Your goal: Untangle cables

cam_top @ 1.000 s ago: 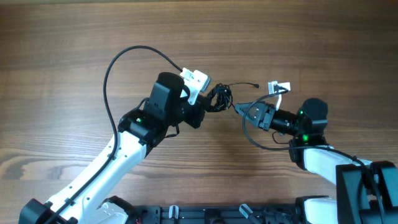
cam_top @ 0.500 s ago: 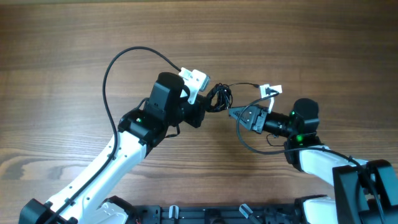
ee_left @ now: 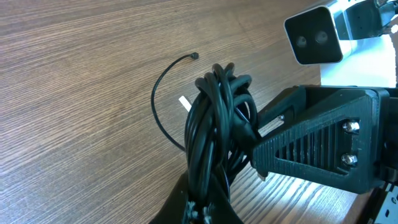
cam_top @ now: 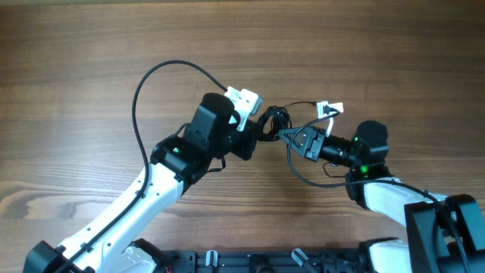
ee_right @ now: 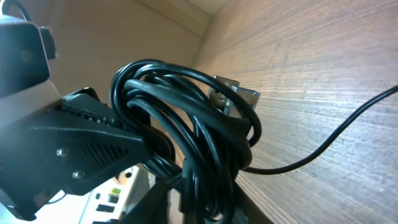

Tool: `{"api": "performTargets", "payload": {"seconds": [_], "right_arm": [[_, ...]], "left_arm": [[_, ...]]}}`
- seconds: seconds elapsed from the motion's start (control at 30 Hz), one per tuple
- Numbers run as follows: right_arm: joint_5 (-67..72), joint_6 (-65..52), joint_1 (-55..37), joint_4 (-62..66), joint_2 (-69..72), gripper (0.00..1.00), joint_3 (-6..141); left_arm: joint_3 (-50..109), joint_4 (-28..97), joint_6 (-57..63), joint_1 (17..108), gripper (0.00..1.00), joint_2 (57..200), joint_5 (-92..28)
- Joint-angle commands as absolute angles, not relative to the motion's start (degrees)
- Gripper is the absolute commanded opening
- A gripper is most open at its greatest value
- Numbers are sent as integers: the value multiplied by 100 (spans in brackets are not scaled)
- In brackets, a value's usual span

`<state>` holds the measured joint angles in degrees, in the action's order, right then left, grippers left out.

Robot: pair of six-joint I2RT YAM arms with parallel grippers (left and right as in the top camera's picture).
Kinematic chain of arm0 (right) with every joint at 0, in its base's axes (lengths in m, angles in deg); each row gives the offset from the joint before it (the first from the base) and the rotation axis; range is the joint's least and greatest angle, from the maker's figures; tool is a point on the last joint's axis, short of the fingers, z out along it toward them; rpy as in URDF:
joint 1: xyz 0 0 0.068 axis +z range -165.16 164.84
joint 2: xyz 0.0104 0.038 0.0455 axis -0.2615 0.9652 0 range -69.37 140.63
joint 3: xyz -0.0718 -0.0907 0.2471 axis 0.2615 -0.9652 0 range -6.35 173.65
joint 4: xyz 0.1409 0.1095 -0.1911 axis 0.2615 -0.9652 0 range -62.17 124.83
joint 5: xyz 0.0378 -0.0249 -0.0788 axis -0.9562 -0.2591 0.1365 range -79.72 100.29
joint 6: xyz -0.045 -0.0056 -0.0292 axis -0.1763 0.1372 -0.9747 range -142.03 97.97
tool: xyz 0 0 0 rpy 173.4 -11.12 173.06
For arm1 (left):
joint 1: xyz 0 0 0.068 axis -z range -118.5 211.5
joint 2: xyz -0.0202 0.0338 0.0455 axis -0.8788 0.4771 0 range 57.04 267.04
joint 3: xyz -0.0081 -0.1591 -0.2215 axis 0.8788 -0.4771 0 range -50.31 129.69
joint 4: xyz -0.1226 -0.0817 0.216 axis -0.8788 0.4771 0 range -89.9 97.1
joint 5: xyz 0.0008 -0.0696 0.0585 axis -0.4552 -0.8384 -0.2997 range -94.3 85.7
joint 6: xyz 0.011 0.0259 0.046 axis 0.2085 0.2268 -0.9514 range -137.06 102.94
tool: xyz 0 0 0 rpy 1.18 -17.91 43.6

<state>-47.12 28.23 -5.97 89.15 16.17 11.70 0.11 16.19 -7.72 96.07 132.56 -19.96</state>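
Bunch of thin black cables [cam_top: 273, 123], mid-table, between my two grippers. It is wound in tight loops, more knot than loose strands.

Left gripper [cam_top: 259, 134]: jaws together, clamped on the bunch's lower end. In the left wrist view the loops rise straight out of my fingertips.

Right gripper [cam_top: 285, 134]: in from the opposite side, nose at the same bunch. One black ribbed finger [ee_left: 311, 146] lies against the loops. Whether these jaws are clamped or only around the loops I cannot tell — in the right wrist view the bunch hides the fingertips.

One loose thin strand [ee_left: 160, 102] curls off the bunch above the brown wood-grain table [cam_top: 91, 61] and ends in a tiny black plug [ee_left: 194, 56] up in the air. In the overhead view it runs off the top of the bunch toward my right.

Small silver metal plug [ee_right: 236, 98] — tucked against the outer loops, facing the table.

White camera box [ee_left: 314, 34] of my right wrist sits above the ribbed finger.
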Motion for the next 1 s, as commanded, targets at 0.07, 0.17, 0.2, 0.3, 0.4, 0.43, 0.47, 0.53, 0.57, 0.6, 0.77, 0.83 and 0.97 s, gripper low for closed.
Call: {"api": "performTargets", "payload": {"seconds": [0.07,0.17,0.2,0.3,0.4,0.43,0.47,0.53,0.57,0.6,0.77,0.83,0.97], "right_arm": [[-4797,2895,-557,8699,1613,53,1194],[-4797,2895,-557,8705,1613,52,1194],[-4797,2893,-557,8705,1613,52,1194],[-4795,2895,-557,8705,1613,49,1194],[-4703,2867,-557,8701,1613,49,1194],[-4684,2845,-557,8703,1613,49,1194],[-4664,2786,-557,8705,1613,49,1194],[-4664,2755,-557,8707,1613,45,1194],[-4653,2746,-557,8707,1613,43,1194],[-4647,2749,-557,8710,1613,39,1194],[-4647,2755,-555,8705,1613,29,1194],[-4629,2755,-555,8703,1613,28,1194],[-4542,2755,-555,8699,1613,27,1194]], "left_arm": [[59,1628,-739,9655,4,13291,-1039],[61,1611,-739,9655,4,13291,-870],[59,1602,-739,9655,4,13291,-870],[59,1608,-737,9655,4,13291,-875],[59,1606,-737,9683,4,13291,-1006],[59,1606,-737,9699,4,13291,-1023],[59,1606,-737,9773,4,13291,-1023],[59,1606,-739,9873,4,13291,-1023],[59,1606,-739,9930,4,13291,-1021],[59,1606,-739,9974,4,13291,-1021],[59,1606,-737,10105,4,13291,-1021],[59,1606,-737,10105,4,13291,-1023],[59,1604,-737,10214,4,13291,-1045]]}}
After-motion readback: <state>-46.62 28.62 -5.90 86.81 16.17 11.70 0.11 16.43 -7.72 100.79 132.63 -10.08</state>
